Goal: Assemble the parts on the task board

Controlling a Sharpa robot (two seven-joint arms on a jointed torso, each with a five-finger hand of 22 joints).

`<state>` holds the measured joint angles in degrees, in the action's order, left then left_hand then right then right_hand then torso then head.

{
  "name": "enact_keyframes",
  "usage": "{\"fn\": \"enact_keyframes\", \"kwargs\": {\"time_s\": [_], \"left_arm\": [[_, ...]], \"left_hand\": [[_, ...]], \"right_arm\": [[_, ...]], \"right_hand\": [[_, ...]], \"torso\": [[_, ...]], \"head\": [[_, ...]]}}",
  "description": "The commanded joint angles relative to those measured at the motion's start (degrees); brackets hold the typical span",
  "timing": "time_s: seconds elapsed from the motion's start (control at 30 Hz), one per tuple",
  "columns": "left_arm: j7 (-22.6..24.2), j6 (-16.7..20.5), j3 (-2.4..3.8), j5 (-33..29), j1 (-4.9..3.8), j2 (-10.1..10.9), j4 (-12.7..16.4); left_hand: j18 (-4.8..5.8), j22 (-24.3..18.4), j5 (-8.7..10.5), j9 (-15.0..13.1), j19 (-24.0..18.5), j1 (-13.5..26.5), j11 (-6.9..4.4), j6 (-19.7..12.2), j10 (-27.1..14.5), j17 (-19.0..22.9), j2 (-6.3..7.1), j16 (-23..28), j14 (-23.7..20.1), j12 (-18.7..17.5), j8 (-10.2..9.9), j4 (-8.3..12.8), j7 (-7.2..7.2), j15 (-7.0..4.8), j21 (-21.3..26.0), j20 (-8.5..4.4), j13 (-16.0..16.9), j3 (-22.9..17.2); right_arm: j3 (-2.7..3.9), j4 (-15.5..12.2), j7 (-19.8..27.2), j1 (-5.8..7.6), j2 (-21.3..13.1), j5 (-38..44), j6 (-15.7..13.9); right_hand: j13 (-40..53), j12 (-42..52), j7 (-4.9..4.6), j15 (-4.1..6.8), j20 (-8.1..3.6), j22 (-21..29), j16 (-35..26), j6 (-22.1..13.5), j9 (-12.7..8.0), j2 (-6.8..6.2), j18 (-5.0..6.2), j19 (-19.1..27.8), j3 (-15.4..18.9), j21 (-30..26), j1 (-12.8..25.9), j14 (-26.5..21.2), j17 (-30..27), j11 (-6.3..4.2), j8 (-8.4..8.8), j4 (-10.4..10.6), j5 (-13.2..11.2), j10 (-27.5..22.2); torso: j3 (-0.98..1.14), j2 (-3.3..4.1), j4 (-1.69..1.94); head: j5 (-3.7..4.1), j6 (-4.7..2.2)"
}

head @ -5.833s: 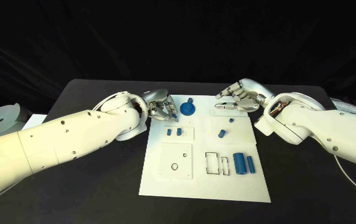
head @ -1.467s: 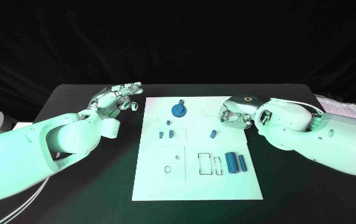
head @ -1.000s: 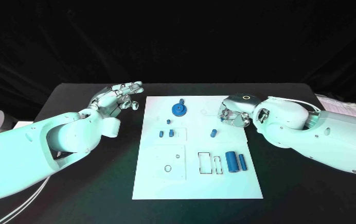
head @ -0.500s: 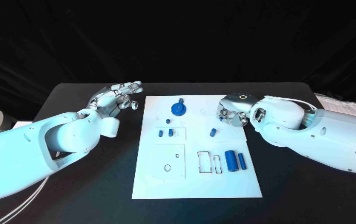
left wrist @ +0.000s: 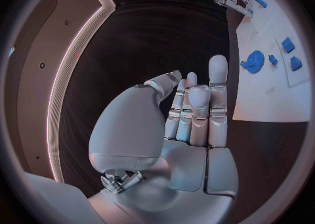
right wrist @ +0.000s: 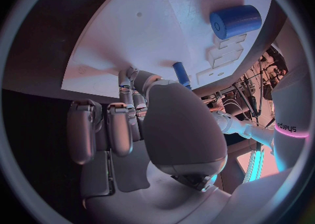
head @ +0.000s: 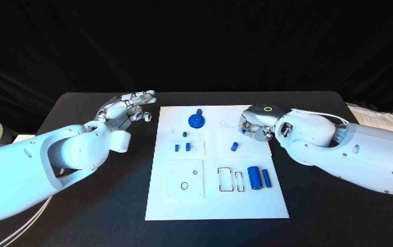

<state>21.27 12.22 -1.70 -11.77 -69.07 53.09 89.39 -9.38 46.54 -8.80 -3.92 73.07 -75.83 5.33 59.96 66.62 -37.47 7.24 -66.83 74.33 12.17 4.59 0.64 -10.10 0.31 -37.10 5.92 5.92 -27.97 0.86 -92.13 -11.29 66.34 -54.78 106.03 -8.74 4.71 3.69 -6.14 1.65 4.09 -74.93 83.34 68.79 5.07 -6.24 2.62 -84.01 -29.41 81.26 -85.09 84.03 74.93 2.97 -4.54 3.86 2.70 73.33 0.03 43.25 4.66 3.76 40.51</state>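
Two silver hands flanking the white task board (head: 217,201) on the black table (head: 82,201). Left hand (head: 129,108) raised off the board's far left corner, fingers extended and close together, holding nothing. Right hand (head: 255,126) lowered at the board's right edge, fingers curled toward the surface (contents, if any, cannot be told). Blue gear (head: 196,121) near the far edge; small blue pegs (head: 183,146) mid-board; blue pin (head: 234,145) beside the right hand; two blue cylinders (head: 259,176) nearer the robot.

Bare table (head: 98,201) flanking board (head: 214,201) (seemingly)
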Motion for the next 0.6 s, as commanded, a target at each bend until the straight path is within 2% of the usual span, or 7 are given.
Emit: {"fn": "enact_keyframes", "kwargs": {"time_s": [0.03,0.2,0.6], "left_arm": [[0.0,-0.7,0.02,0.2,-0.02,0.0,0.2],[-0.2,-0.7,0.01,0.2,-0.02,0.1,0.2],[-0.7,-0.5,0.0,0.3,-0.02,0.3,0.1]], "left_hand": [[-1.05,-0.1,0.25,0.1,-0.5,0.0,0.07,-0.4,-0.5,0.1,-0.38,0.4,-0.4,0.3,0.0,0.2,0.05,0.1,0.4,0.1,0.1,0.0],[-1.05,-0.2,0.26,0.1,-0.5,0.0,0.11,-0.5,-0.6,0.1,-0.36,0.4,-0.4,0.3,0.0,0.3,0.02,0.13,0.5,0.12,0.1,0.1],[-1.02,-0.3,0.28,0.1,-0.5,0.2,0.24,-0.8,-1.1,0.5,-0.36,0.5,-0.6,0.6,-0.1,0.3,-0.12,0.24,0.7,0.19,0.1,0.3]], "right_arm": [[-0.08,-0.4,-0.9,-0.18,0.2,0.6,-1.8],[0.05,-0.9,-1.1,-0.09,-0.2,0.1,-2.4],[0.47,-3.3,-1.4,0.38,-1.7,-1.1,-2.6]], "right_hand": [[0.1,-0.1,-0.15,0.27,-0.28,-2.8,0.0,0.4,0.1,-0.19,0.28,-0.4,-0.2,0.2,0.8,4.4,6.9,-0.4,0.19,0.0,0.3,0.5],[0.1,-0.1,-0.17,0.26,-0.27,-2.8,0.0,0.5,0.1,-0.21,0.28,-0.4,-0.3,0.2,1.0,4.4,7.0,-0.38,0.21,0.0,0.3,0.5],[0.0,-0.1,-0.2,0.22,-0.25,-2.8,0.0,0.5,0.1,-0.29,0.28,-0.4,-0.2,0.2,1.3,4.4,6.9,-0.36,0.22,-0.1,0.2,0.6]], "torso": [[-0.01,-0.01,-0.01],[-0.04,-0.01,-0.02],[-0.04,-0.01,-0.05]], "head": [[-0.01,0.01],[0.26,-0.06],[0.23,0.01]]}}
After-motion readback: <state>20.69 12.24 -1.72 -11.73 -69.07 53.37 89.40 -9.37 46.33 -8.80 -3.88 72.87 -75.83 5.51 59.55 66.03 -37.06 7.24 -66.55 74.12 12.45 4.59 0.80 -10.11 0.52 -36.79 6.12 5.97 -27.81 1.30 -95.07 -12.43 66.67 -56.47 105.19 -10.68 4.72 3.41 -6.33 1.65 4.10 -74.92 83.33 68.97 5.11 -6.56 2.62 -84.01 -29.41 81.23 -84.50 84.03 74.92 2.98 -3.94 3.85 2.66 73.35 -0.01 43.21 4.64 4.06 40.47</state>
